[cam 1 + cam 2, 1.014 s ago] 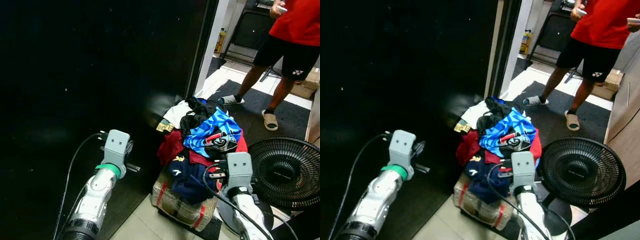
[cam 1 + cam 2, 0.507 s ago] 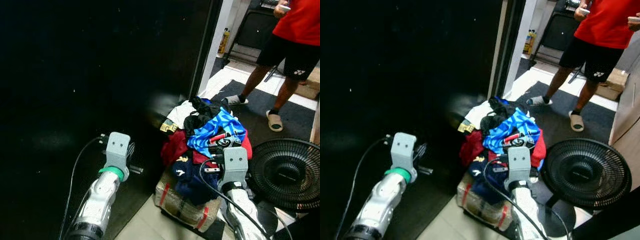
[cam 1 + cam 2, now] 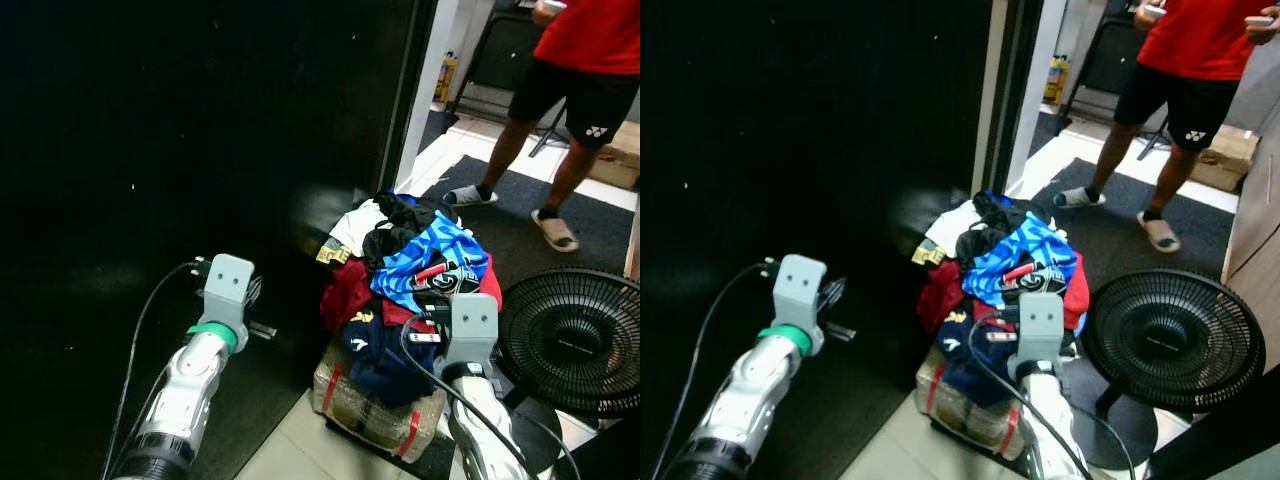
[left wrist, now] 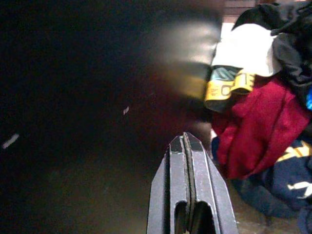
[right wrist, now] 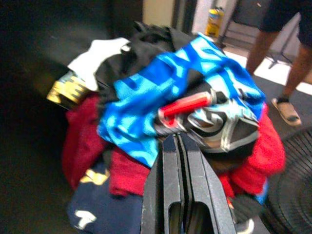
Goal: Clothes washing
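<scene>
A heap of clothes [image 3: 415,275] lies on a wrapped box [image 3: 365,412] on the floor: a blue patterned garment [image 5: 146,102] on top, red cloth [image 4: 258,131], a navy piece [image 3: 375,360], and white and black pieces [image 3: 375,225] at the back. My right gripper [image 5: 176,140] is shut and empty, its tips just before the blue garment and its red-and-grey print [image 5: 209,114]. My left gripper [image 4: 185,140] is shut and empty, held low beside the black wall [image 3: 200,150], to the left of the heap.
A black floor fan [image 3: 575,340] stands right of the heap, close to my right arm. A person [image 3: 580,80] in a red shirt and black shorts stands on a dark mat [image 3: 520,215] beyond. A yellow bottle [image 3: 445,75] stands in the far doorway.
The whole view has shifted a little with the camera. Both grippers stay shut in about the same places. The person's feet have shifted on the mat.
</scene>
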{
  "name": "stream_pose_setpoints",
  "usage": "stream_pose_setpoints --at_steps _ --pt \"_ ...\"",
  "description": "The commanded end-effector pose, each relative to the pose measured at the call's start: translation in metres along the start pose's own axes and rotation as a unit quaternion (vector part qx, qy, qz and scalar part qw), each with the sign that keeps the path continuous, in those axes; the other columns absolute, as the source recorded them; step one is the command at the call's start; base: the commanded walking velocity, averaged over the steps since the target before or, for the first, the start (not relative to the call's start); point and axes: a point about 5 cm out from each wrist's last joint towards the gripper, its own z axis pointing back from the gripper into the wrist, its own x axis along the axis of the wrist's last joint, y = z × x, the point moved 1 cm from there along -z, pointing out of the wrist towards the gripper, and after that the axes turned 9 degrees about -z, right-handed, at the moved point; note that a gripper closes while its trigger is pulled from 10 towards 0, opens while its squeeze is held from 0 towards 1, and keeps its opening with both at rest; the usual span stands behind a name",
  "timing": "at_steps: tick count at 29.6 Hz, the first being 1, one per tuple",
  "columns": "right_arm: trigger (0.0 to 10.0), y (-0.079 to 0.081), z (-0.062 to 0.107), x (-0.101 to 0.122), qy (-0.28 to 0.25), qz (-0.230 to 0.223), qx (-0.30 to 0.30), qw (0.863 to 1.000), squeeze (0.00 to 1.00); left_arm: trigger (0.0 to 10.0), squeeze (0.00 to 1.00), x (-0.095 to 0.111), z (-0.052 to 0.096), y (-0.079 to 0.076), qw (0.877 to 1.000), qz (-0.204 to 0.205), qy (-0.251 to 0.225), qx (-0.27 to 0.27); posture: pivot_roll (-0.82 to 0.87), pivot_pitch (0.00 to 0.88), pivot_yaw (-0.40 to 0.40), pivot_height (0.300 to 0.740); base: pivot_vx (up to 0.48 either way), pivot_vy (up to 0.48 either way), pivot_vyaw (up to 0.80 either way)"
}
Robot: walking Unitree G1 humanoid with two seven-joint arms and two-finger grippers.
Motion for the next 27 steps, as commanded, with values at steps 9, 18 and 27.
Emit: stream_pose_setpoints --at_steps 9,18,27 --pt "10.0 -0.019 0.002 0.000 0.002 0.010 -0.038 0.999 0.00 10.0 0.00 0.002 -0.006 -0.003 1.000 -0.008 0.000 -0.027 -0.07 0.003 0.074 0.740 0.000 0.000 0.00" --pt "10.0 0.017 -0.008 -0.004 0.020 0.017 0.046 0.999 0.00 10.0 0.00 -0.009 0.004 0.023 0.999 0.004 0.013 0.044 -0.03 0.000 -0.030 0.740 0.000 0.000 0.00" --pt "10.0 0.007 -0.013 0.002 0.015 0.017 0.045 0.999 0.00 10.0 0.00 -0.003 0.004 0.011 0.999 0.010 -0.001 0.037 -0.02 0.000 -0.015 0.740 0.000 0.000 0.00"
